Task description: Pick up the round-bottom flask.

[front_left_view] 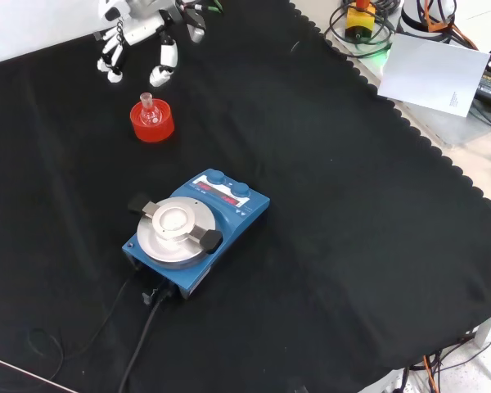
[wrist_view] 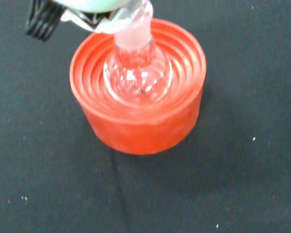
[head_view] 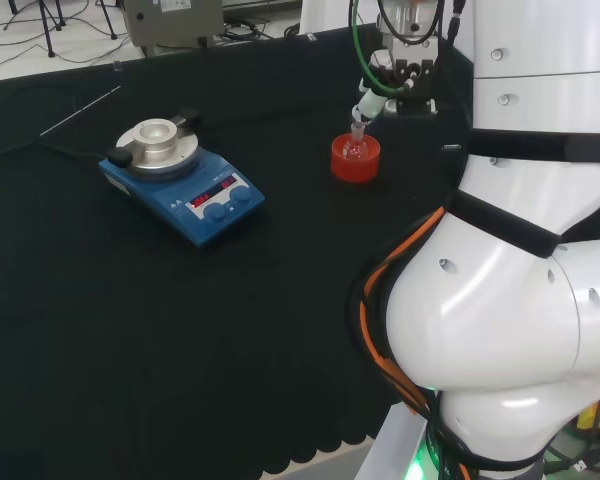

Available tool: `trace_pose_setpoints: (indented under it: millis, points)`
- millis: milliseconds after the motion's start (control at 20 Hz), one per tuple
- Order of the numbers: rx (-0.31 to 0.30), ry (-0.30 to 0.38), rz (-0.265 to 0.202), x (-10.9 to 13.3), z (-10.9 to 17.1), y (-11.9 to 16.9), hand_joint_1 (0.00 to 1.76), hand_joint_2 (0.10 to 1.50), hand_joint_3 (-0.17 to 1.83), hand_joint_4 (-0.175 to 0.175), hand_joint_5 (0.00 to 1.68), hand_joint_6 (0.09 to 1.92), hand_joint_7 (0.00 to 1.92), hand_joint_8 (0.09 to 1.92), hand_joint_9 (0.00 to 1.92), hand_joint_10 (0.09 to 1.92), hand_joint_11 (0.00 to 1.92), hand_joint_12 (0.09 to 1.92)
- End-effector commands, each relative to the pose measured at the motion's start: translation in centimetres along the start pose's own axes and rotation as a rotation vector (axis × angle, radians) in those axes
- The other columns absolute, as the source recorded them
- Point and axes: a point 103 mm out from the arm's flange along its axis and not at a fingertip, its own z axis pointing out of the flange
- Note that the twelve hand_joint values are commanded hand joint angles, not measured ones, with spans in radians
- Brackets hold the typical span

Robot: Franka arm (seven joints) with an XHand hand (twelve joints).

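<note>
While poised above the round-bottom flask point(front_left_view: 148, 107) | hand point(front_left_view: 139, 37) pointing down, fingers point(front_left_view: 163, 65) spread, gripping nothing | flask upright in red ribbed stand point(front_left_view: 152, 123) (hotplate point(front_left_view: 195, 229) well apart)

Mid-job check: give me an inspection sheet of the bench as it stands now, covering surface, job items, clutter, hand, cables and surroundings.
Surface: black cloth over the bench, scalloped edge, no spills seen.
Job's things: clear round-bottom flask sits upright in the red ribbed stand, not lifted.
Clutter: blue hotplate stirrer in the middle of the cloth, apart from the stand; a thin rod lies at the far left in the head view.
Hand: hand hovers just beyond the flask in the front view, fingers relaxed, holding nothing.
Cables: black lead runs from the stirrer off the cloth's near edge.
Surroundings: white sheet and cables past the cloth's edge.
</note>
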Motion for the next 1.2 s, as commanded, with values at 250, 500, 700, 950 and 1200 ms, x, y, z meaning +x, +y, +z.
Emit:
trace_pose_setpoints:
  millis: [250, 500, 700, 950, 1200]
  points:
    - [-0.004, -0.012, -0.01, -0.3, 1.7, 0.7, 0.96, 0.57, 0.82, 0.025, 0.62, 0.1, 0.12, 0.58, 0.3, 0.66, 0.0, 1.35]
    - [-0.012, -0.01, -0.017, -0.9, 1.8, 1.0, 0.97, 0.57, 0.82, 0.032, 0.68, 0.12, 0.13, 0.58, 0.31, 0.66, 0.0, 1.36]
    - [-0.021, -0.018, -0.022, -0.7, 2.2, 1.2, 0.97, 0.56, 0.82, 0.037, 0.73, 0.15, 0.15, 0.59, 0.32, 0.66, 0.01, 1.37]
    - [-0.038, -0.04, -0.011, -0.7, 2.7, 1.4, 0.98, 0.56, 0.83, 0.038, 0.68, 0.33, 0.18, 0.55, 0.35, 0.62, 0.01, 1.37]
    - [-0.052, -0.031, -0.019, -0.5, 3.1, 1.5, 0.98, 0.55, 0.83, 0.038, 0.59, 0.55, 0.19, 0.55, 0.35, 0.62, 0.02, 1.37]
